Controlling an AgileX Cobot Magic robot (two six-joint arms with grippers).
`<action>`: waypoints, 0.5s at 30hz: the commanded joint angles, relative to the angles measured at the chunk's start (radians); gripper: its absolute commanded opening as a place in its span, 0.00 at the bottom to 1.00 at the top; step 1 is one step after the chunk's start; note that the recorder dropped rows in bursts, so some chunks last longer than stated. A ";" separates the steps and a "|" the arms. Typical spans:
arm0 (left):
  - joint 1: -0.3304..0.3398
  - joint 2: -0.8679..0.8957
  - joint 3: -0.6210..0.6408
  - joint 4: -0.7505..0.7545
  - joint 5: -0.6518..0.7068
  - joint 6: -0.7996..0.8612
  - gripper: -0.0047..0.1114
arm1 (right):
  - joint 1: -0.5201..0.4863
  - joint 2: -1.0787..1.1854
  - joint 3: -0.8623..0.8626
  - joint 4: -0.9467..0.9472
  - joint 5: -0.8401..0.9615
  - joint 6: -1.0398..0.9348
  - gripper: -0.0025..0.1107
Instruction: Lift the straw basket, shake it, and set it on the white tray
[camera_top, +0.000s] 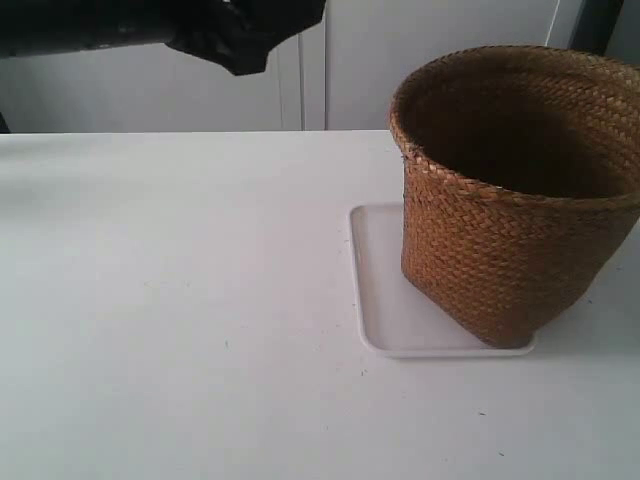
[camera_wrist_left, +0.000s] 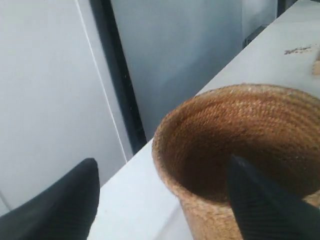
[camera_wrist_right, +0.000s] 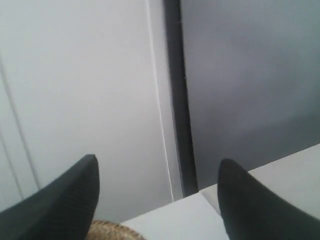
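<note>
Table (camera_top: 180, 300): white top, fills most of the exterior view, with pale wall panels (camera_top: 420, 60) behind it. Straw basket (camera_top: 510, 240): large, round, brown woven, tapering toward its base, braided rim, dark inside. It stands upright, mouth up, on the white tray (camera_top: 385, 300), over the part of the tray toward the exterior view's right, with its base reaching the tray's near edge. Whether the whole base sits flat cannot be told from this angle. The tray is flat and rectangular with rounded corners and a low rim. It lies on the table, and a bare strip of it shows beside the basket at the exterior view's left. Arm at the exterior view's left (camera_top: 240, 35): black, high above the table's far edge, well apart from basket and tray. Left gripper (camera_wrist_left: 162, 161): two black fingers (camera_wrist_left: 65, 200) spread wide with nothing between them. The basket (camera_wrist_left: 240, 125) lies beyond them, its open mouth and braided rim visible, and one fingertip overlaps it in the picture only. Right gripper (camera_wrist_right: 159, 160): fingers (camera_wrist_right: 60, 200) likewise spread and holding nothing, facing the wall panels and a dark vertical strip (camera_wrist_right: 177, 100). Only a sliver of basket rim (camera_wrist_right: 112, 231) shows there. A few small brown crumbs (camera_wrist_left: 299, 49) lie on the table beyond the basket in the left wrist view.
</note>
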 joint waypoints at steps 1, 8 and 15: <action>-0.003 -0.143 0.089 -0.060 0.199 0.095 0.68 | -0.009 -0.162 0.094 -0.008 0.149 0.154 0.54; -0.003 -0.338 0.239 -0.060 0.306 0.138 0.68 | -0.009 -0.422 0.213 0.073 0.188 0.169 0.46; -0.003 -0.519 0.404 -0.060 0.244 0.124 0.68 | -0.009 -0.633 0.336 0.115 0.107 0.169 0.37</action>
